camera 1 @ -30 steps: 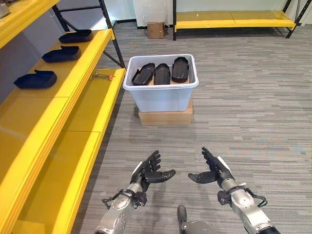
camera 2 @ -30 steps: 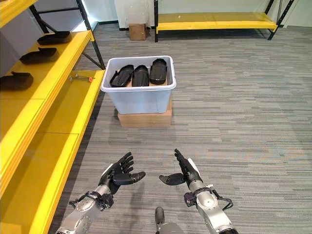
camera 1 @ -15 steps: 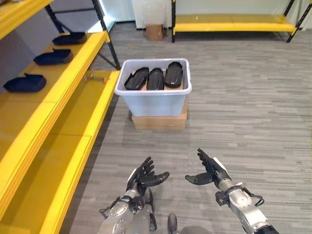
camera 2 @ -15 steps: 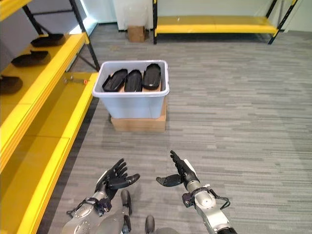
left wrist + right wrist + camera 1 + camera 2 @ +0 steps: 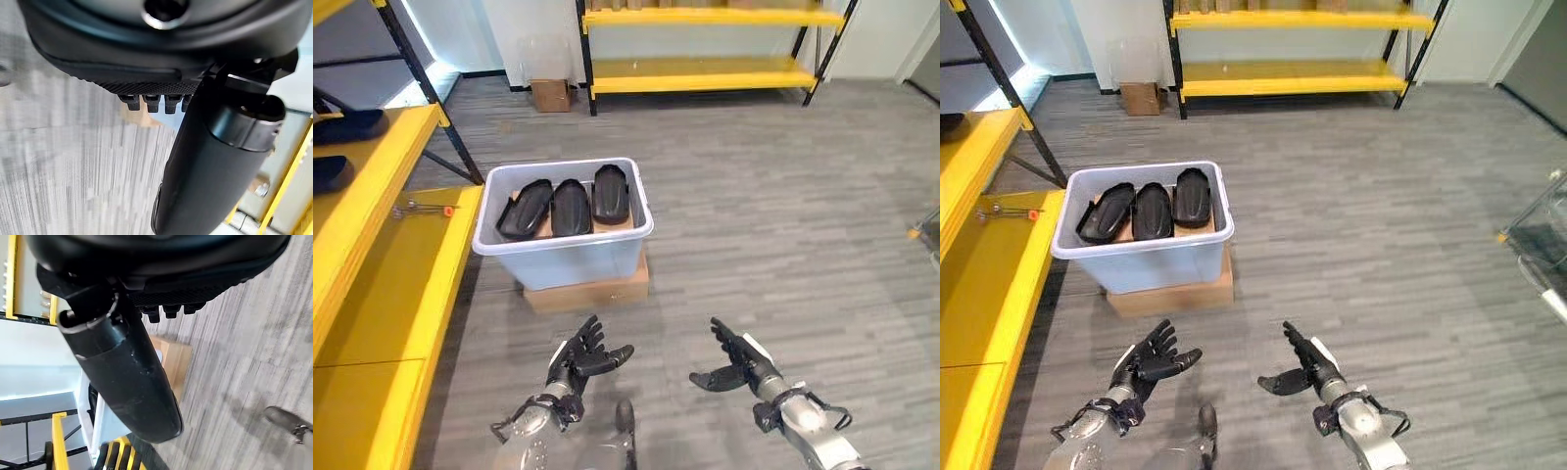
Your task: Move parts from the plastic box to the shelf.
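Plastic box [image 5: 563,257] sits on a cardboard carton [image 5: 587,291] on the floor, beside the yellow shelf [image 5: 372,264]; three black parts [image 5: 570,204] lie inside. Left hand [image 5: 579,357] and right hand [image 5: 736,364] hover low, fingers spread, holding nothing. Since the earlier frame the camera swung right; hands unchanged.

Floor [image 5: 783,196] — grey striped carpet throughout. White wall [image 5: 509,39] at the far end, a small cardboard box [image 5: 551,95] on the floor against it. Yellow rack [image 5: 705,70] on black uprights stood along that wall — bright patch at the far left
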Available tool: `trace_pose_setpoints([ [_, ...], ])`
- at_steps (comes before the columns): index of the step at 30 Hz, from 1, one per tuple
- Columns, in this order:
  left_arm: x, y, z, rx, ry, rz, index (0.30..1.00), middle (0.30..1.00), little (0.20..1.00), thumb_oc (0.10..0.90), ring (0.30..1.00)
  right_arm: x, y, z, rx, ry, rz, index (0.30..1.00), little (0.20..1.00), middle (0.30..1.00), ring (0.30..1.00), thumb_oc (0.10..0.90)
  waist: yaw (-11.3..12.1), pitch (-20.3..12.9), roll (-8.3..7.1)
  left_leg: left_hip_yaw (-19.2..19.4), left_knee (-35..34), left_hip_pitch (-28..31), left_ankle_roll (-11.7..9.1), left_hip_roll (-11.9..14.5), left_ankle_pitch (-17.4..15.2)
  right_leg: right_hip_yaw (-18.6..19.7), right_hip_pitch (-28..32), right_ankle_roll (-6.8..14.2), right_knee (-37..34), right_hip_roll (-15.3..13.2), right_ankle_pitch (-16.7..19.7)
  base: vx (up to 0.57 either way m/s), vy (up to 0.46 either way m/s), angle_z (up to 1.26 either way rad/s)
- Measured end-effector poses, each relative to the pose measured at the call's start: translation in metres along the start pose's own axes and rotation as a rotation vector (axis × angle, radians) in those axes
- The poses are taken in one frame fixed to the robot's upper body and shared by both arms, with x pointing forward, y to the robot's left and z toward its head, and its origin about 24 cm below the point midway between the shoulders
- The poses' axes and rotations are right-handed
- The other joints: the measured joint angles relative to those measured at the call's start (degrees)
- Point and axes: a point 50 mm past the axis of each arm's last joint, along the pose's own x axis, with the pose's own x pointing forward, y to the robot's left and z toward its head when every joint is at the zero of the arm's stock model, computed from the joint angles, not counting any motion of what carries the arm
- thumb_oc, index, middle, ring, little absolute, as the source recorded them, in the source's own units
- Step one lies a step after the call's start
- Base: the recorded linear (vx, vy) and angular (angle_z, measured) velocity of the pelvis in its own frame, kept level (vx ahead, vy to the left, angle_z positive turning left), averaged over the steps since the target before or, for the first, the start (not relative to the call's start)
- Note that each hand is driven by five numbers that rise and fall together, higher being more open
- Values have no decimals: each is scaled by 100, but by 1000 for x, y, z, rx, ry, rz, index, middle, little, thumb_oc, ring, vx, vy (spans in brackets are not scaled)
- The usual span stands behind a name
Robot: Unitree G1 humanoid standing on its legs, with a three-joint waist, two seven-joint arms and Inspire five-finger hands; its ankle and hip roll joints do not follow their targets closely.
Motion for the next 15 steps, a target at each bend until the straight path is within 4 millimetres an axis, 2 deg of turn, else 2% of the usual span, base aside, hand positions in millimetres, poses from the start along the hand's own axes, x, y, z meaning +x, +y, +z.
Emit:
trace_pose_setpoints([
  [1, 5, -5, 7, 1, -24, -18, 1000, 1000, 1000, 900, 1000, -2, -2, -3, 11, 13, -30, 1000, 1000, 1000, 1000, 900, -90, 2, 1, -104, 2, 41, -185, -190, -23, -155, 6, 86, -350, -344, 81, 245, 81, 43],
  [4, 11, -8, 25, 63, -78, -38, 1000, 1000, 1000, 900, 1000, 1, 3, 0, 22, 1, -31, 1000, 1000, 1000, 1000, 900, 146, 13, -113, -89, 6, 24, -292, -360, -137, -288, 192, 154, -661, -451, 203, 176, 66, 29],
  [7, 7, 4, 26, 124, -68, 20, 1000, 1000, 1000, 900, 1000, 9, 11, 10, 54, -39, -31, 1000, 1000, 1000, 1000, 900, 227, 7, -137, -319, 5, 160, -276, -390, -290, -275, 166, 240, -276, -454, 253, 206, 95, 31],
  [10, 6, 11, 28, 121, -82, 97, 1000, 1000, 1000, 900, 1000, 13, 11, 16, 53, -60, -40, 1000, 1000, 1000, 1000, 900, 410, -9, -165, -340, 4, 305, -249, -365, -470, -277, 81, 241, 144, -444, 254, 141, 55, 1],
  [12, 4, 19, 31, 116, -102, 168, 1000, 1000, 1000, 900, 1000, 15, 12, 20, 61, -75, -45, 1000, 1000, 1000, 1000, 900, 434, -51, -236, -376, 4, 331, -257, -360, -481, -292, -18, 243, 399, -442, 253, 147, 53, 7],
  [14, 0, 28, 36, 107, -140, 252, 1000, 1000, 1000, 900, 1000, 17, 16, 22, 79, -85, -53, 1000, 1000, 1000, 1000, 900, 424, -128, -362, -479, 6, 355, -221, -345, -520, -305, -213, 333, 815, -434, 241, 146, 70, 14],
  [15, 0, 29, 39, 105, -155, 271, 1000, 1000, 1000, 900, 1000, 17, 16, 22, 80, -85, -56, 1000, 1000, 1000, 1000, 900, 427, -145, -389, -501, 6, 355, -212, -332, -527, -314, -358, 423, 1043, -477, 113, 144, 76, 5],
])
